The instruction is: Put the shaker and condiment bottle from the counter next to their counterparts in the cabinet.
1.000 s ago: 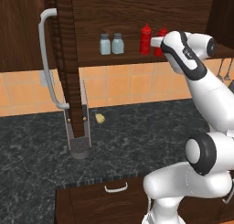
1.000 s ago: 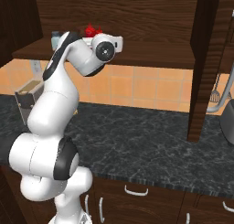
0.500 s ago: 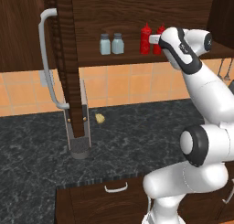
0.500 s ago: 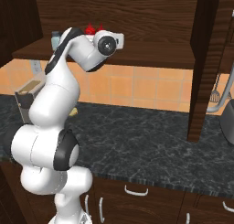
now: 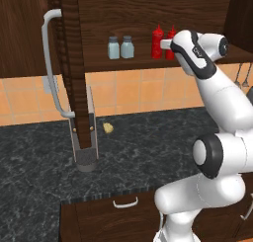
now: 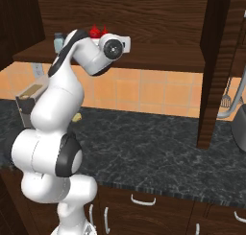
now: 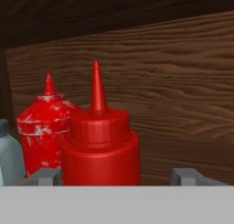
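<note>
While gripper [image 7: 119,176] gapes, condiment bottle [image 7: 101,147] between fingertips (untouched)

Big white robot arm [image 5: 225,107] with smooth round parts, dark grey rings at its bends, a dark round cap on the wrist, small grey fingers [image 7: 45,176]

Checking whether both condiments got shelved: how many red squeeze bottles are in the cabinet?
2. One red squeeze bottle stands between the open gripper's fingertips; the other stands just beyond it, beside the shakers.
</note>
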Robot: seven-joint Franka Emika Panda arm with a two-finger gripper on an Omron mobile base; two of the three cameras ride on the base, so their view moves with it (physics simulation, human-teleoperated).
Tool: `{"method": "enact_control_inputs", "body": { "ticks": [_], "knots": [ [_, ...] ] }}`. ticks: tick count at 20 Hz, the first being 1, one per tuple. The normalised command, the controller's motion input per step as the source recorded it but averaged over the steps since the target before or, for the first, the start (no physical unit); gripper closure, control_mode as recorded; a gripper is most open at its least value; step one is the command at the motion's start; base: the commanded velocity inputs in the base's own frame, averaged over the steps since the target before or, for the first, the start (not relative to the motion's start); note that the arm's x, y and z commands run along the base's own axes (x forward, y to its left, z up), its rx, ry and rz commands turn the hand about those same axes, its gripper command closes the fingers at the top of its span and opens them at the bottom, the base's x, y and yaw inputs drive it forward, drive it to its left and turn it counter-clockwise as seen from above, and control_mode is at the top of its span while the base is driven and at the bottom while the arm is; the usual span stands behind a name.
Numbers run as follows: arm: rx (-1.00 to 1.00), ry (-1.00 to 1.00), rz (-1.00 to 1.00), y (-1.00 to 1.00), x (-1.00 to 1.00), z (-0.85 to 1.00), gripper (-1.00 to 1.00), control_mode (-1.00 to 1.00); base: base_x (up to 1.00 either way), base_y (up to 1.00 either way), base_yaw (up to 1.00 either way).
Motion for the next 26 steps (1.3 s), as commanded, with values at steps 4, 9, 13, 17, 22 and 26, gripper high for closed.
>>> {"method": "enact_control_inputs", "body": {
  "ticks": [4,9,13,17,22,26],
  "knots": [
    [0.00,0.00,0.00,0.00,0.07,-0.01,-1.00,-1.00,0.00,0.00,0.00],
    [0.00,0.00,0.00,-0.20,-0.05,0.08,-1.00,-1.00,0.00,0.00,0.00],
    [0.00,0.00,0.00,-0.13,-0.22,0.16,-1.00,-1.00,0.00,0.00,0.00],
    [0.00,0.00,0.00,0.00,-0.22,0.05,-1.00,-1.00,0.00,0.00,0.00],
    [0.00,0.00,0.00,0.00,-0.17,0.00,-1.00,-1.00,0.00,0.00,0.00],
    [0.00,0.00,0.00,0.00,-0.46,0.00,-1.00,-1.00,0.00,0.00,0.00]
  ]
}}
